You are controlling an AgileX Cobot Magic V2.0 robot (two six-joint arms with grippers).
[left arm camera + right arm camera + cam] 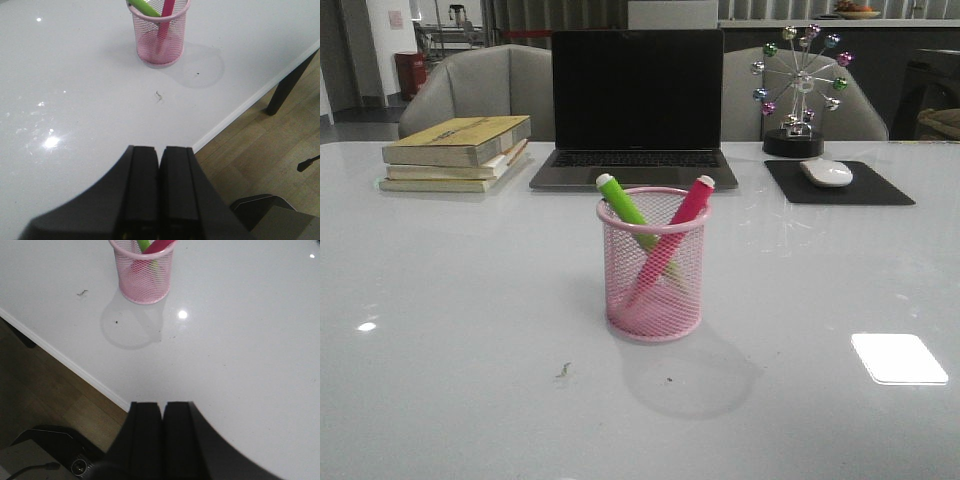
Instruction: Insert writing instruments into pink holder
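The pink holder [653, 270] stands upright in the middle of the white table. Inside it lean two writing instruments, crossed: a lime green marker [626, 211] with a white tip and a magenta marker [689, 205]. The cup shows too in the left wrist view as the pink holder [161, 40] and in the right wrist view as the pink holder [144, 276]. My left gripper [159, 150] is shut and empty, pulled back over the table's near edge. My right gripper [162, 405] is likewise shut and empty at that edge. Neither gripper appears in the front view.
A stack of books [460, 152] lies at the back left. An open laptop [636, 105] stands behind the cup. A mouse [827, 173] on a black pad [840, 185] and a ferris-wheel ornament [800, 90] are at the back right. A small speck [563, 371] lies on the table.
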